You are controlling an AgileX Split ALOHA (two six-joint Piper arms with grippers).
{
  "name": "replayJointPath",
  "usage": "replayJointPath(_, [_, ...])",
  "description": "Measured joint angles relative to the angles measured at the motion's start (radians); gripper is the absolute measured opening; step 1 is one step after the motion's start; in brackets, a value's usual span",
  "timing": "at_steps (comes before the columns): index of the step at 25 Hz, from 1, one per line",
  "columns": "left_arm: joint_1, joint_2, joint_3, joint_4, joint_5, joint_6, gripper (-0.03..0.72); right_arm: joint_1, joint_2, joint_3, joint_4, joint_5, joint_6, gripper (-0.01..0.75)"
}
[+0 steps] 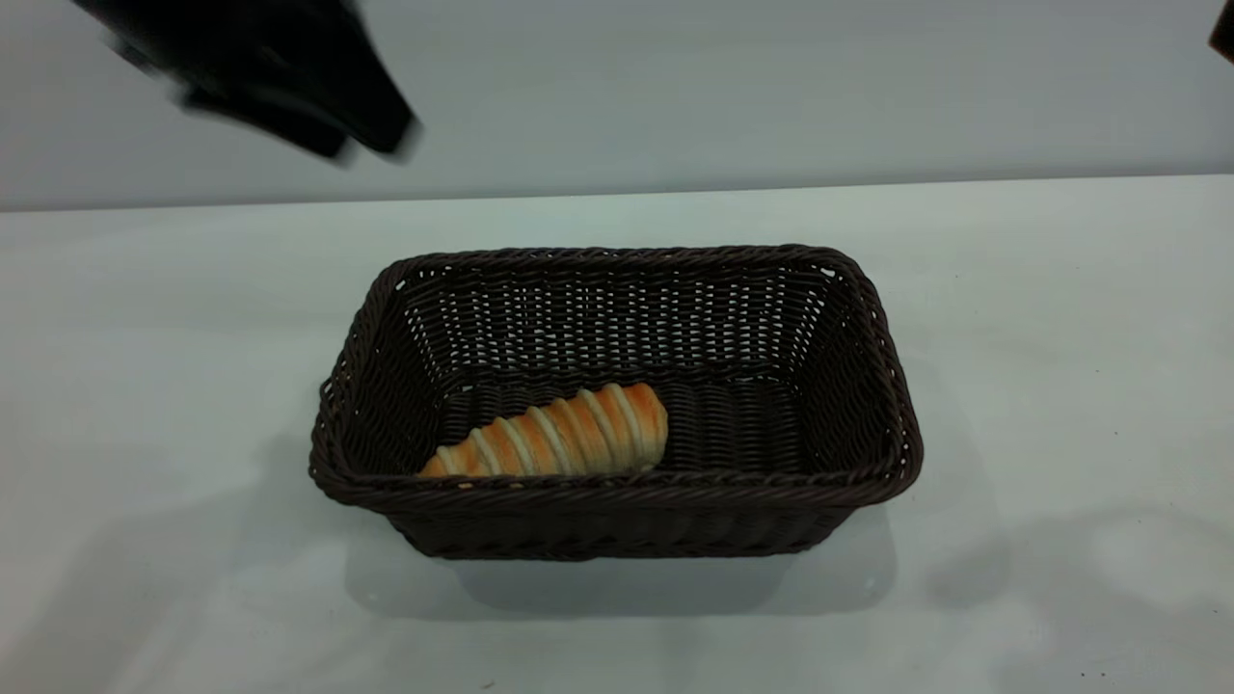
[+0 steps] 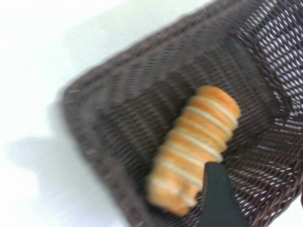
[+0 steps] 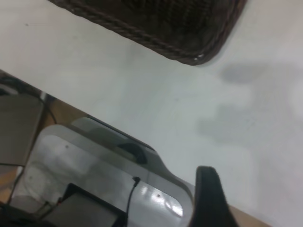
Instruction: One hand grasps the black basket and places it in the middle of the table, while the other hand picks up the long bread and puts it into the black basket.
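The black basket (image 1: 617,258) stands in the middle of the table (image 1: 145,337). The long bread (image 1: 569,434) lies on its floor, near the front wall and left of centre. My left gripper (image 1: 289,87) hovers high at the back left, clear of the basket. In the left wrist view it (image 2: 259,184) is open and empty above the basket (image 2: 142,94), one finger (image 2: 218,194) beside the bread (image 2: 199,146). The right arm (image 1: 1224,34) sits at the far top right corner. Its wrist view shows a basket corner (image 3: 189,42) and one finger (image 3: 208,198), with nothing beside or against it.
A grey wall runs behind the table. In the right wrist view the table's edge (image 3: 156,151) shows, with a grey metal housing and a cable (image 3: 94,179) below it. Bare tabletop surrounds the basket on all sides.
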Motion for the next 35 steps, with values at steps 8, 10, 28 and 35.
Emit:
replayJointPath(8, [0.024, -0.375, 0.0, 0.439, 0.11, -0.441, 0.447, 0.0, -0.104, 0.0, -0.072, 0.017, 0.023, 0.504])
replayJointPath(10, [0.024, -0.457, 0.0, 0.528, 0.16, -0.488, 0.447, 0.0, -0.152, 0.0, -0.08, 0.032, 0.026, 0.505])
replayJointPath(28, [0.025, -0.892, 0.141, 0.645, 0.538, -0.534, 0.447, 0.0, -0.7, 0.257, -0.08, 0.074, -0.016, 0.505])
replayJointPath(35, [0.025, -1.076, 0.354, 0.645, 0.508, -0.535, 0.447, 0.0, -0.921, 0.441, -0.082, 0.07, -0.05, 0.505])
